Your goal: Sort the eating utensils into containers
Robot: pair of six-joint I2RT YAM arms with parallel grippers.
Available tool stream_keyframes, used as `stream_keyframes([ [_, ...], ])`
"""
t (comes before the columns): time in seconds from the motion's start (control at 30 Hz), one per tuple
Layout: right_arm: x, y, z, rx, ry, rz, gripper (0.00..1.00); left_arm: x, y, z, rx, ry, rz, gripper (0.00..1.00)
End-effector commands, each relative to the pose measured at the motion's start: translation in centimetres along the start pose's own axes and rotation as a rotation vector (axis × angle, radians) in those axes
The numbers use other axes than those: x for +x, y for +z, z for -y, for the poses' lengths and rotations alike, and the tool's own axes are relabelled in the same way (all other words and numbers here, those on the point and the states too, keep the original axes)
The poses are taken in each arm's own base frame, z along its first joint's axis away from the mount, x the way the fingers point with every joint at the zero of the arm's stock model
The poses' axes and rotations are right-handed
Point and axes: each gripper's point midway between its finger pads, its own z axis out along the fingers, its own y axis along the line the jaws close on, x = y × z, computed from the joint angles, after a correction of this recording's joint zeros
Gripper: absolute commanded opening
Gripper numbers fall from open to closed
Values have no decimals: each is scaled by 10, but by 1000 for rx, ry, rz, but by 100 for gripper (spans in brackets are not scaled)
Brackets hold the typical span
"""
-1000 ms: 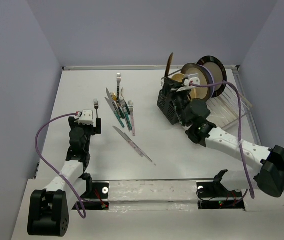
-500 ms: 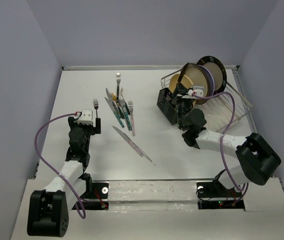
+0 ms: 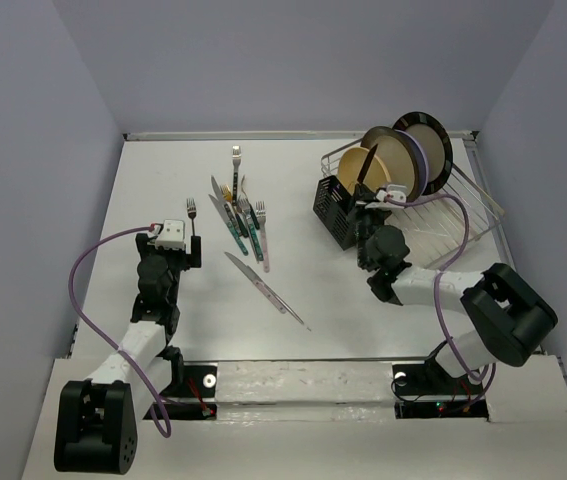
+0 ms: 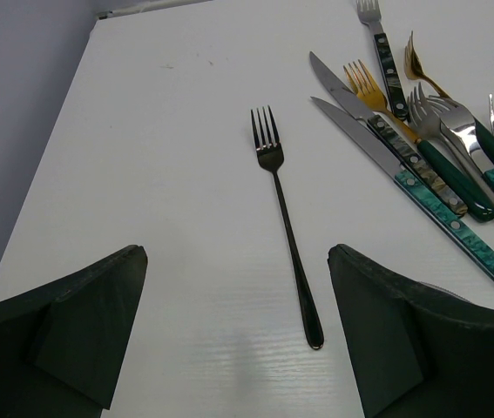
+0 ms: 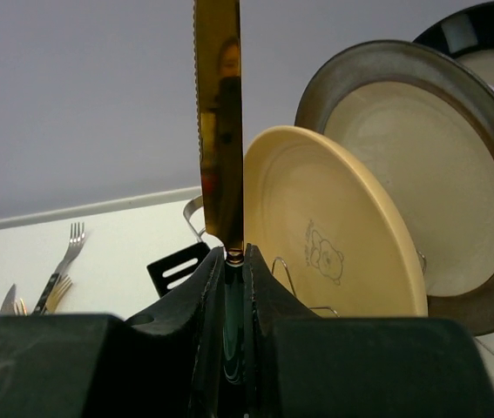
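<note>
My right gripper (image 3: 367,203) (image 5: 233,261) is shut on the dark green handle of a gold-bladed knife (image 5: 219,122) and holds it blade up, just right of the black perforated caddy (image 3: 331,206) (image 5: 175,272). The blade (image 3: 363,172) shows dark against the yellow plate. My left gripper (image 3: 170,243) (image 4: 238,322) is open and empty, low over the table. A slim black fork (image 4: 286,222) (image 3: 192,213) lies ahead, its handle end between my fingers (image 4: 72,322). Several forks and knives (image 3: 241,215) (image 4: 429,157) lie in a bunch mid-table. Two knives (image 3: 265,286) lie nearer.
A wire dish rack (image 3: 458,210) at the back right holds a yellow plate (image 5: 334,226), a grey-rimmed plate (image 5: 421,165) and a dark-rimmed plate (image 3: 425,145). A lone silver fork (image 3: 235,164) lies behind the bunch. Walls close the table's left, back and right.
My right arm has folded back toward its base and brought the gold knife down from high above the caddy to a lower, upright hold beside it. The left arm has not moved.
</note>
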Motion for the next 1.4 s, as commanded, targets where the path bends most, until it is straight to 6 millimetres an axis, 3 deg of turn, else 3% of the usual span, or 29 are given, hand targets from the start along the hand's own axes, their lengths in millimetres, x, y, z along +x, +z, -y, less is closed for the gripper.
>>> stream_keyframes([
  [0.0,2,-2,-1,6,91,-3,0,-21,1,-3,-12,-8,82,99],
  [0.2,30,-9,4,3,67,-50,0,-21,2,-3,-12,-8,82,99],
  [0.3,35,-11,4,-4,59,-63,0,-21,2,-3,-12,-8,82,99],
  [0.37,36,-14,7,-4,61,-63,7,-22,1,-3,-12,-8,84,99],
  [0.4,35,-15,7,-9,60,-61,18,-22,1,-3,-12,-8,84,99],
  [0.5,33,-18,8,-23,54,-63,34,-21,1,-3,-12,-8,82,99],
  [0.6,29,-21,10,-23,48,-59,48,-21,1,-3,-12,-8,82,99],
  [0.7,19,-22,12,-25,51,-41,53,-22,1,-3,-12,-8,84,99],
  [0.87,-8,-26,14,-31,42,4,55,-22,1,-2,-11,-6,84,99],
  [0.9,-25,-29,11,-44,57,31,55,-22,1,-3,-11,-6,86,99],
  [0.93,-29,-31,10,-55,2,28,55,-22,1,-2,-9,-6,86,99],
  [1.07,-64,-39,-20,-161,-65,-1,55,-21,1,-2,-9,-6,81,99],
  [1.1,-87,-39,-43,-238,-45,8,54,-22,1,-2,-8,-5,85,99],
  [1.17,-76,-49,-68,-355,-103,-111,53,-22,1,-2,-7,-6,85,99],
  [1.2,-94,-54,-101,-487,-90,-123,53,-22,1,-2,-8,-6,86,99],
  [1.23,-88,-59,-116,-549,-99,-182,53,-22,1,-2,-8,-7,88,99],
  [1.27,-33,-70,-118,-590,-220,-387,54,-22,1,-2,-6,-6,88,99],
  [1.3,-37,-82,-146,-691,-204,-451,55,-22,0,-2,-7,-7,89,99],
  [1.33,24,-106,-140,-723,-333,-674,55,-23,0,-2,-7,-7,92,99],
  [1.37,42,-118,-143,-749,-376,-751,55,-23,0,-2,-7,-7,92,99],
])
